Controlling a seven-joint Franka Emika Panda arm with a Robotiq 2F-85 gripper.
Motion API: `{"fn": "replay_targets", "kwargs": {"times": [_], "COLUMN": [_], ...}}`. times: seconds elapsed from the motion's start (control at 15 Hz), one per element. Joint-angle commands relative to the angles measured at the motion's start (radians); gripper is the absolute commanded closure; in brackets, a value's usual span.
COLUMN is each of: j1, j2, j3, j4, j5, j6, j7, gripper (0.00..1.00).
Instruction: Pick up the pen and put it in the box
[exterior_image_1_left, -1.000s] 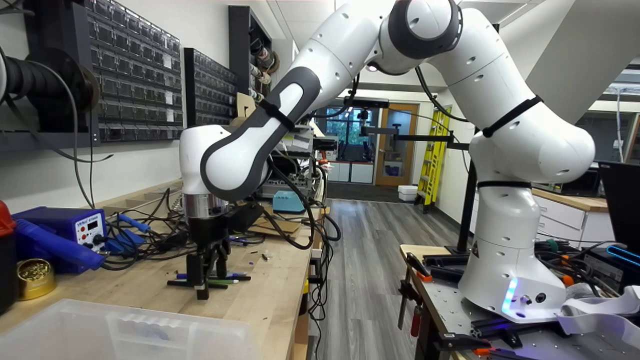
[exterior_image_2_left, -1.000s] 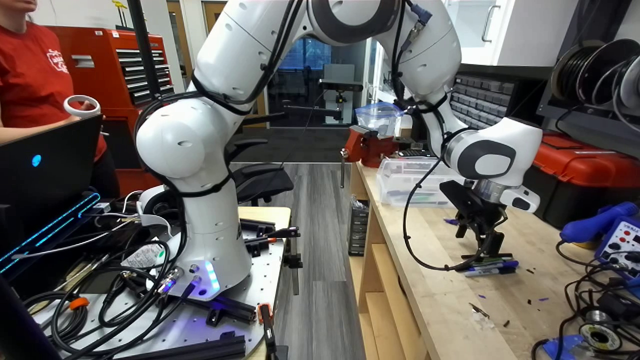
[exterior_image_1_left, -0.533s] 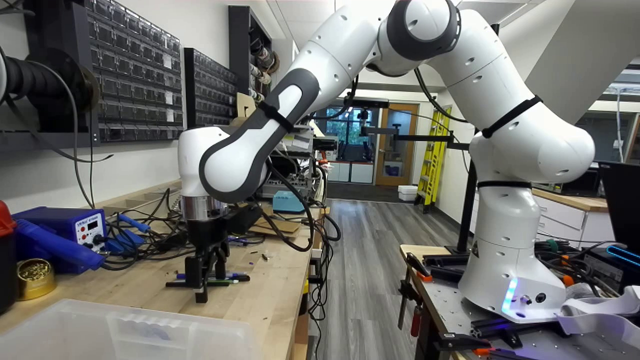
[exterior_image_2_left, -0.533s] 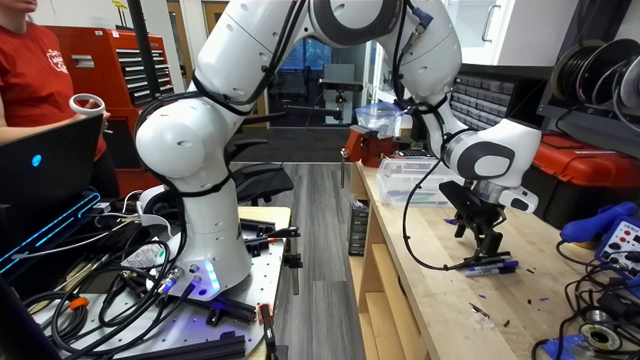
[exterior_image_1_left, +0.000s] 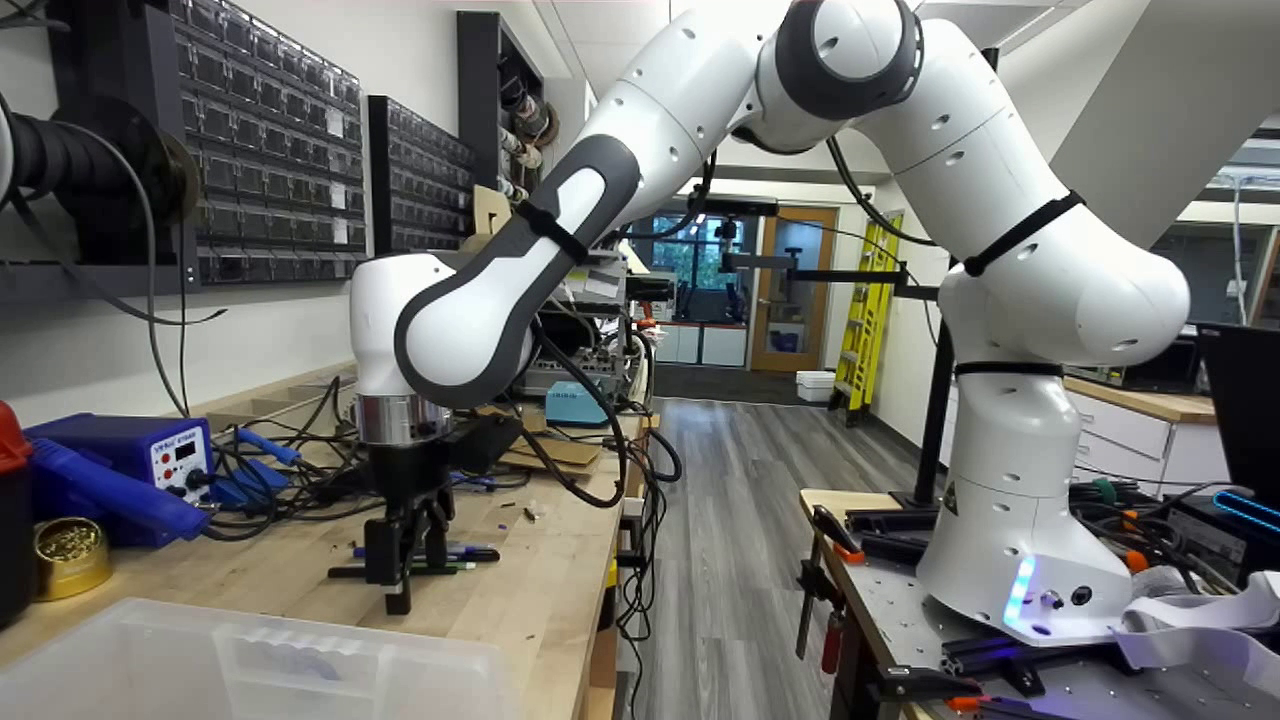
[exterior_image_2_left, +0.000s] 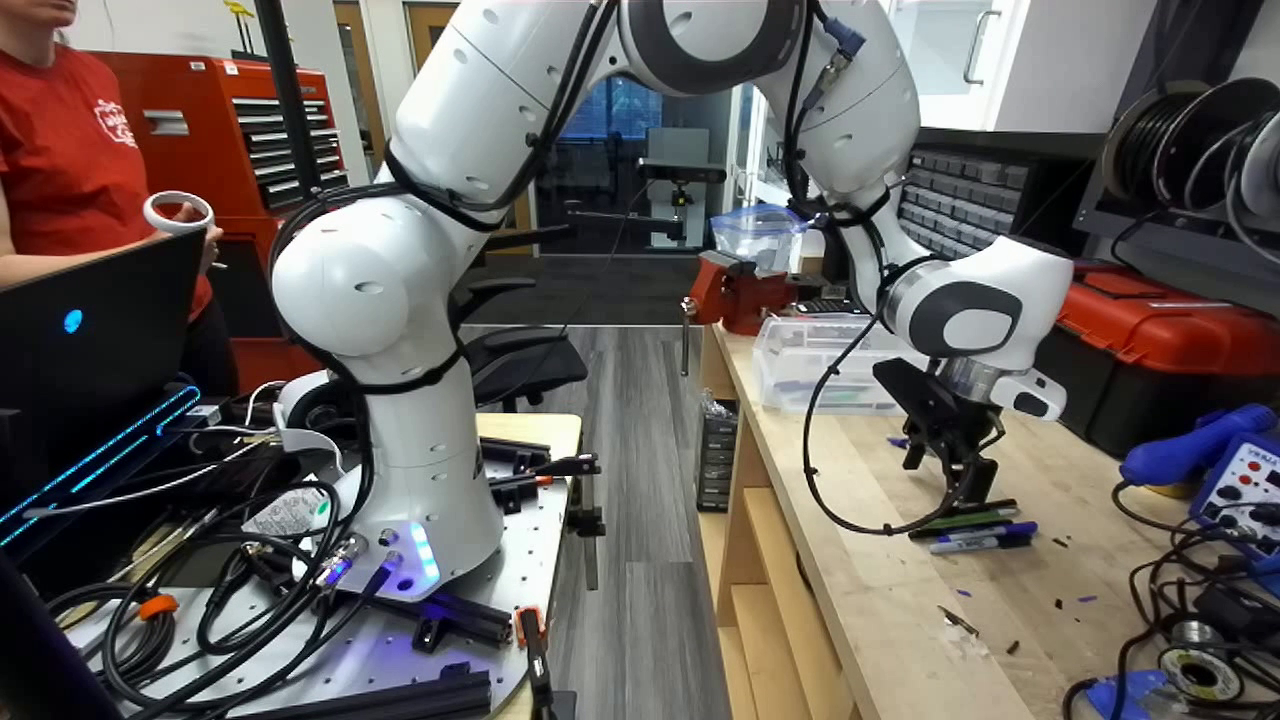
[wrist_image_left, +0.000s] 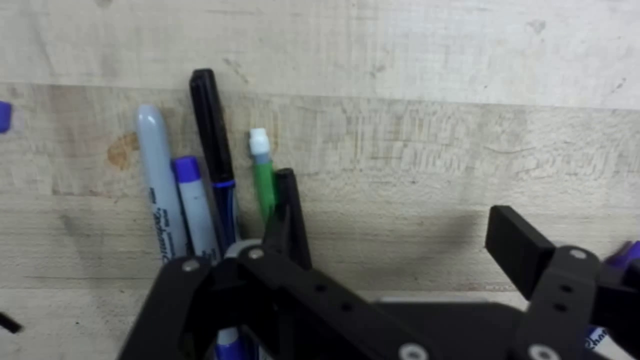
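Note:
Several pens lie side by side on the bench. In the wrist view a black pen (wrist_image_left: 299, 220) is nearest the jaws, beside a green pen with a white end (wrist_image_left: 264, 185). A black-and-blue pen (wrist_image_left: 212, 130), a grey marker (wrist_image_left: 160, 180) and a purple-ended marker (wrist_image_left: 197, 205) lie further left. My gripper (wrist_image_left: 395, 240) is open and empty. Its left finger overlaps the black and green pens in view; whether it touches them I cannot tell. In both exterior views the gripper (exterior_image_1_left: 417, 585) (exterior_image_2_left: 945, 480) is low at the pens. The translucent box (exterior_image_1_left: 350, 635) (exterior_image_2_left: 830, 370) stands beyond it.
A marker with purple parts (wrist_image_left: 625, 255) lies by the right finger, partly hidden. A blue soldering station (exterior_image_1_left: 130, 470) (exterior_image_2_left: 1245, 490), tangled cables (exterior_image_1_left: 320, 490) and a red-lidded toolbox (exterior_image_2_left: 1150, 330) stand along the wall side. The bench's front edge (exterior_image_2_left: 800, 560) borders the floor gap.
My gripper has shifted slightly toward the box. More of the green and black pens shows in an exterior view. The pens and box look unmoved.

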Motion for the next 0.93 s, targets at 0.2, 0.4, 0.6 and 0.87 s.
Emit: {"fn": "replay_targets", "kwargs": {"times": [0.2, 0.4, 0.6, 0.87], "j1": [-0.014, -0.016, -0.018, -0.018], "j2": [0.013, 0.014, 0.012, -0.016], "j3": [0.014, 0.015, 0.017, 0.013], "j4": [0.006, 0.004, 0.001, 0.000], "j5": [0.015, 0.015, 0.016, 0.004], "j6": [0.010, 0.014, 0.025, 0.033], "j7": [-0.026, -0.034, -0.044, -0.063], "gripper": [0.32, 0.53, 0.20, 0.03]}}
